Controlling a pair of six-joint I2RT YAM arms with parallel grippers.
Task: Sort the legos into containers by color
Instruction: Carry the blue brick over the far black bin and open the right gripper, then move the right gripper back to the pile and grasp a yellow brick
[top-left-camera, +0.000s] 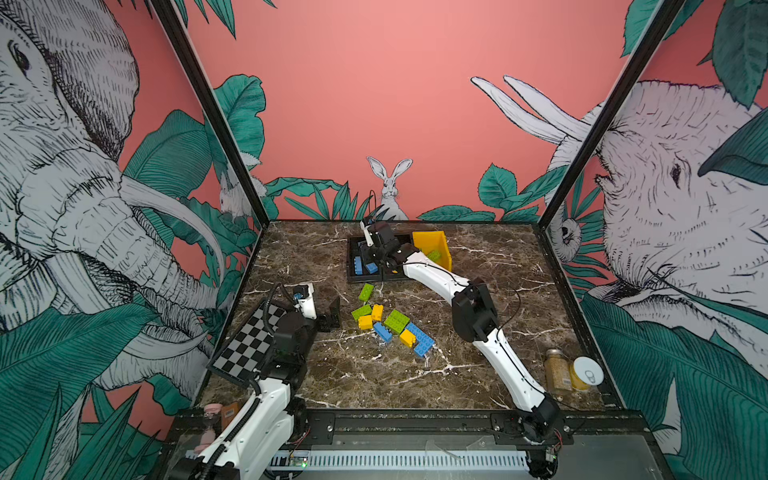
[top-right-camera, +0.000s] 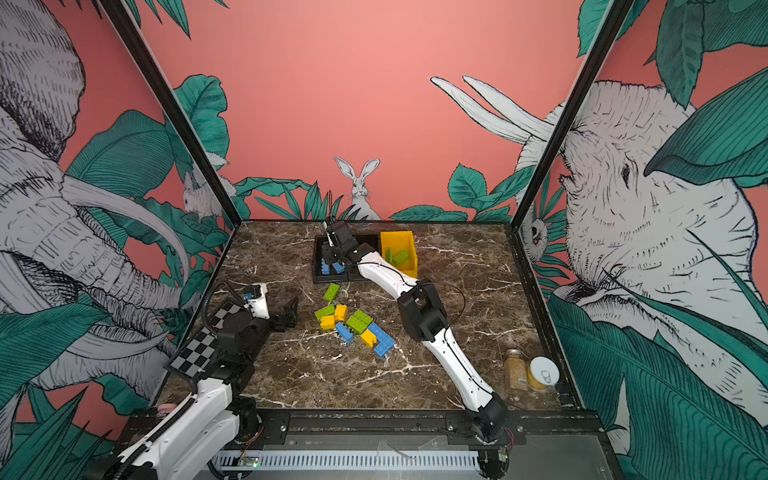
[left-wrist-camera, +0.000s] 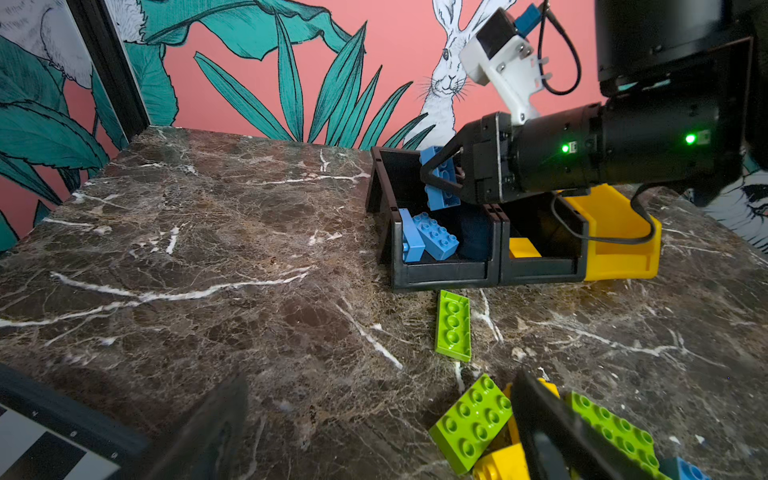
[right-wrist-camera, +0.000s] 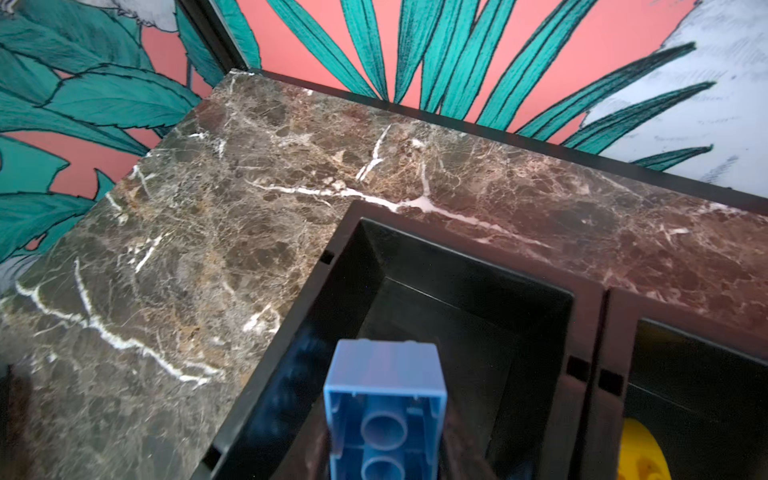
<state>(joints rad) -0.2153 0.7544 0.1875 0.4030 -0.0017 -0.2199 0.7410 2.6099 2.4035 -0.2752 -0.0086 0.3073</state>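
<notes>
Hanging just above the black bin with blue bricks, the right gripper pinches a blue brick. If it lets go too near the bin's wall, the brick might bounce out or tip into the next bin. The left gripper sits wide open, away from the bin.
</notes>
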